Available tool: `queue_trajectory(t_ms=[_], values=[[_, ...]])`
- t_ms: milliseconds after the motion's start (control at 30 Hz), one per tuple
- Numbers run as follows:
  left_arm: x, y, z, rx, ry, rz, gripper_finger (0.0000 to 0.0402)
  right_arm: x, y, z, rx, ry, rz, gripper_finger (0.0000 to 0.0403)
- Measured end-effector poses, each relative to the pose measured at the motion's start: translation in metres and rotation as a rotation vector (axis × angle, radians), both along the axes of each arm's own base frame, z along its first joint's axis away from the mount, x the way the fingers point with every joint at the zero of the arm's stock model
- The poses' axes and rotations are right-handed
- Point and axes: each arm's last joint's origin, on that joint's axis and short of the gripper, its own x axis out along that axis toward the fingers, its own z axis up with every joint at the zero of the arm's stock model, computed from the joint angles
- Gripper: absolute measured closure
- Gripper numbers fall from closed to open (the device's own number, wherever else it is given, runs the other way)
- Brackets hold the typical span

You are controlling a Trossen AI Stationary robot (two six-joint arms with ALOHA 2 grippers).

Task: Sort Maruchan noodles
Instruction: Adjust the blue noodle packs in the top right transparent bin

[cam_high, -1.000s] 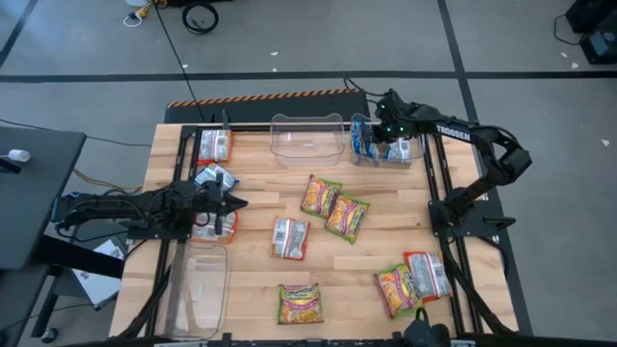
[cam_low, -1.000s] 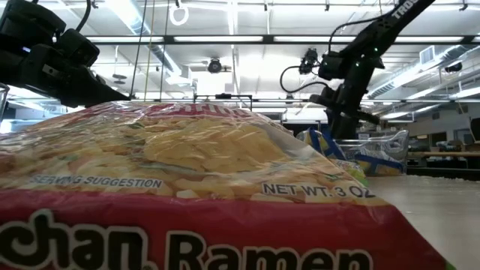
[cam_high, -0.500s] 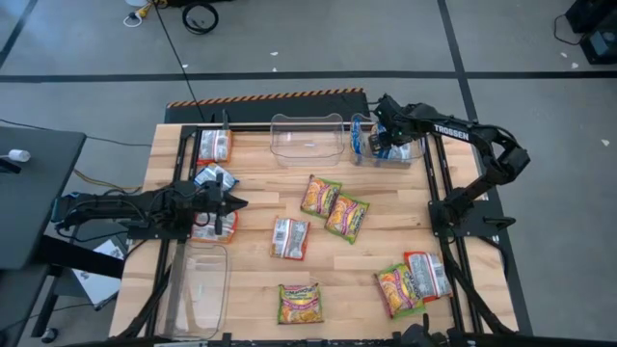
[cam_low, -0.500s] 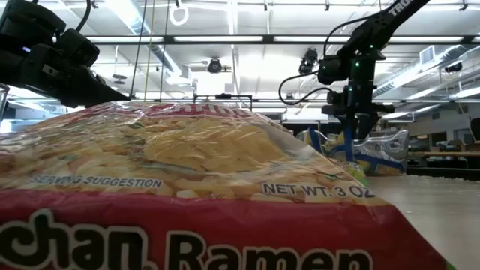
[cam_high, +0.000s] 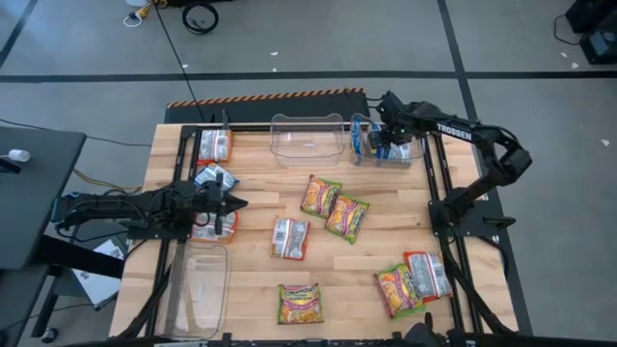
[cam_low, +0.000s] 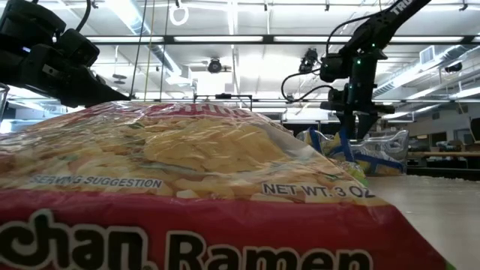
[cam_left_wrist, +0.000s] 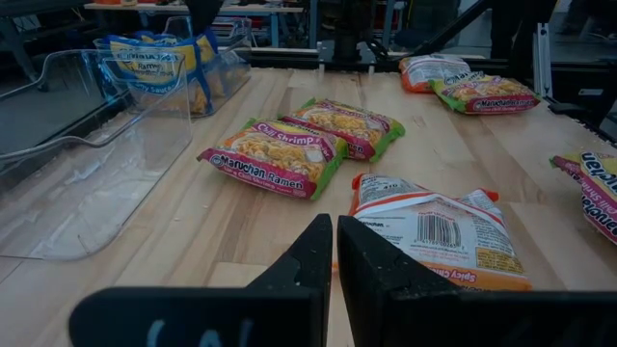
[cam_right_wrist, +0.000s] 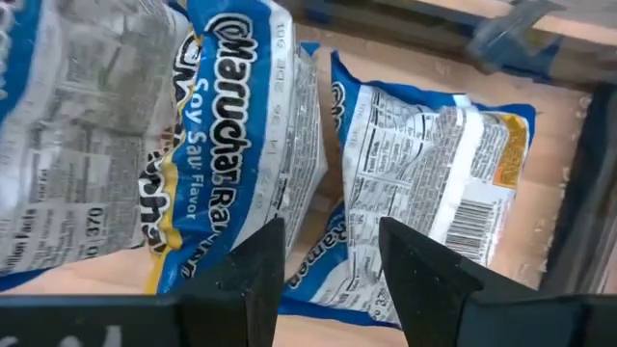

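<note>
The noodle packets are flat, crinkly plastic rectangles scattered over the bench. Blue-and-white packets reading "Maruchan" and "Soy Sauce Flavor" sit in a clear tub at the far right corner, where the right end effector hovers directly above them, fingers parted and empty. Yellow-green packets lie mid-bench, red-orange ones nearby. The left end effector rests low at the left side, fingers closed together, holding nothing.
</note>
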Motion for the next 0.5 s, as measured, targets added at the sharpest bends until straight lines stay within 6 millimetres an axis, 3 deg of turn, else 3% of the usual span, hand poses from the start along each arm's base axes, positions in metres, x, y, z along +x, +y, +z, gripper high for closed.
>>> queue_trajectory(t_ms=[267, 500], values=[[0.0, 0.0, 0.0, 0.0, 0.0, 0.0, 0.0374, -0.002, 0.0, 0.014, -0.019, -0.024, 0.021, 0.0229], [0.0, 0.0, 0.0, 0.0, -0.001, 0.0, 0.0374, -0.007, 0.003, -0.006, 0.004, 0.07, 0.02, 0.0229]])
